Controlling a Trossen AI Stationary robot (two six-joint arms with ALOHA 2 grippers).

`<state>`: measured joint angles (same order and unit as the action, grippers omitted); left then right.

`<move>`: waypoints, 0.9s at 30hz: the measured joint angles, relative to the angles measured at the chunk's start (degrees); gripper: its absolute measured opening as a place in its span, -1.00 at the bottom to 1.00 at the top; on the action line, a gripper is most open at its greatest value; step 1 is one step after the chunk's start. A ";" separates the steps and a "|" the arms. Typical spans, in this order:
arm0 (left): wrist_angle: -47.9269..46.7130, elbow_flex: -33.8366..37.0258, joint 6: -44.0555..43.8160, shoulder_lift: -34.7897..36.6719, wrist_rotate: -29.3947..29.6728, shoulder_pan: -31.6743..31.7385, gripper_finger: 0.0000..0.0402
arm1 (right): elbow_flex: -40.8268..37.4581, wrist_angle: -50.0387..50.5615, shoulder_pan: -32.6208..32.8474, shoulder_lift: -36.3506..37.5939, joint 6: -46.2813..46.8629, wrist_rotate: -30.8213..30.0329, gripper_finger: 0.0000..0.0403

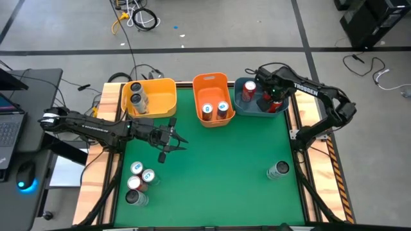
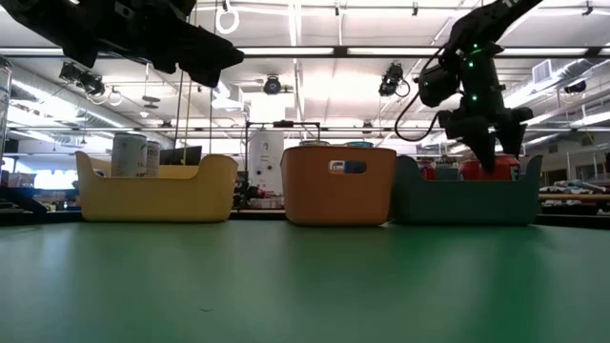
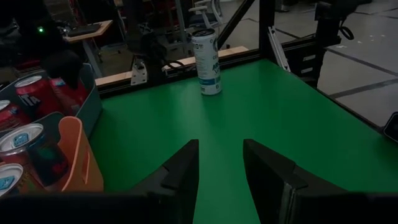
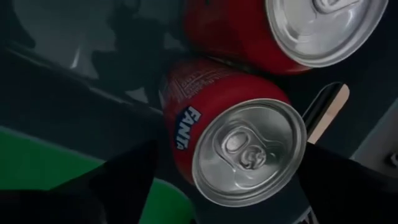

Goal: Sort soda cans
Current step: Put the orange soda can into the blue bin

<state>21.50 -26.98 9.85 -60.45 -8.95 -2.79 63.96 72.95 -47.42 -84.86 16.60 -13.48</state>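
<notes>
The blue bin [image 1: 247, 108] at the far right holds three red soda cans [image 1: 249, 90]. My right gripper [image 1: 275, 97] points down into it, open, with its fingers on either side of one red can [image 4: 236, 143], which stands upright beside another. My left gripper [image 1: 172, 140] hovers open and empty over the table's left half, its fingers [image 3: 186, 174] pointing toward a lone white can [image 3: 206, 62] that stands at the near right [image 1: 278, 170]. Several more cans [image 1: 138, 183] stand at the near left. My right gripper comes from above, with one finger [image 4: 118, 180] on each side of the red can's upper wall [image 4: 180, 124], just below its silver top. I cannot tell whether the fingers touch it. The can stands upright inside the blue bin.
A yellow bin [image 1: 160, 96] at the far left holds two grey cans [image 1: 136, 96]. An orange bin [image 1: 212, 83] in the middle holds two dark reddish cans [image 1: 214, 110]. The green mat [image 1: 218, 173] lies bare between the can groups. A laptop [image 1: 9, 125] sits off the left edge.
</notes>
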 joint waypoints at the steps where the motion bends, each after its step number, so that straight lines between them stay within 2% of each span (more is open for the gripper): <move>1: 0.02 -0.01 -0.01 0.00 0.00 0.00 -0.35 | 0.00 0.12 0.04 0.00 -0.17 -0.02 0.69; 5: 0.04 -0.02 -0.02 0.00 0.00 0.00 -0.35 | 0.17 0.90 0.34 0.00 -0.95 0.20 0.54; 9: 0.13 -0.02 -0.02 0.00 0.00 0.00 -0.35 | 1.60 3.31 0.74 -0.04 -1.73 1.55 0.47; 19: -0.22 -0.83 -0.24 -0.02 0.28 0.00 -0.35 | 9.03 10.44 1.62 0.07 -1.57 1.70 0.58; 27: -0.44 -0.83 -0.20 -0.02 0.28 0.00 -0.35 | 10.01 10.82 1.80 0.11 -1.40 1.69 0.60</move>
<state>21.06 -27.81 9.65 -60.47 -8.67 -2.79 73.97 83.77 -45.62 -84.75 15.19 -11.79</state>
